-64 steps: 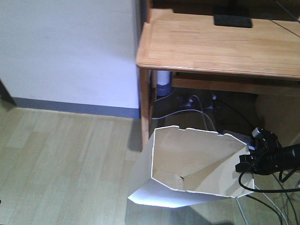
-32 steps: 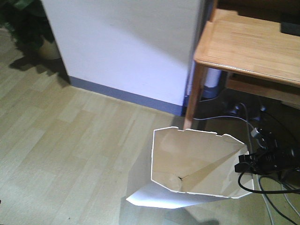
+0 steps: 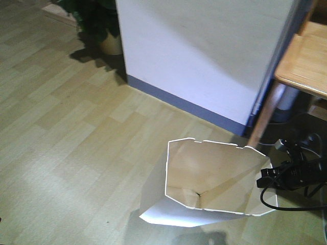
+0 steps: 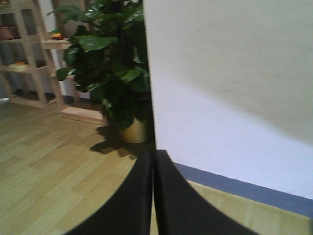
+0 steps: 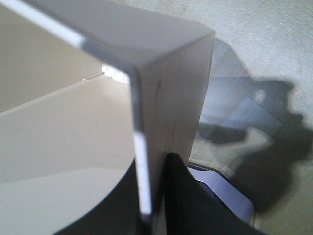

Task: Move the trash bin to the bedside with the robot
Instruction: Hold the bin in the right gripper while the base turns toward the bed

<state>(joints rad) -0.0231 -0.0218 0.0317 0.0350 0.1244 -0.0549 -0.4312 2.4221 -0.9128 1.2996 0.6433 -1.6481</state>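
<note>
The white faceted trash bin (image 3: 204, 184) stands low in the front view, its notched rim open toward me. My right gripper (image 3: 264, 178) is shut on the bin's right rim; in the right wrist view the gripper (image 5: 154, 196) has one black finger inside and one outside the bin wall (image 5: 166, 88). My left gripper (image 4: 153, 161) is shut and empty, held in the air facing a wall and a plant. The bed is out of view.
A white wall block with a blue baseboard (image 3: 204, 51) stands ahead. A wooden desk (image 3: 306, 64) with its leg and cables is at the right. A potted plant (image 3: 99, 23) sits at the far left; wooden shelves (image 4: 29, 54) stand beyond it. Wood floor (image 3: 61, 132) lies to the left.
The view has swung left: the desk slid to the right edge, and the wall corner and plant came into sight. The bin stays in the same place relative to me, held by the right gripper.
</note>
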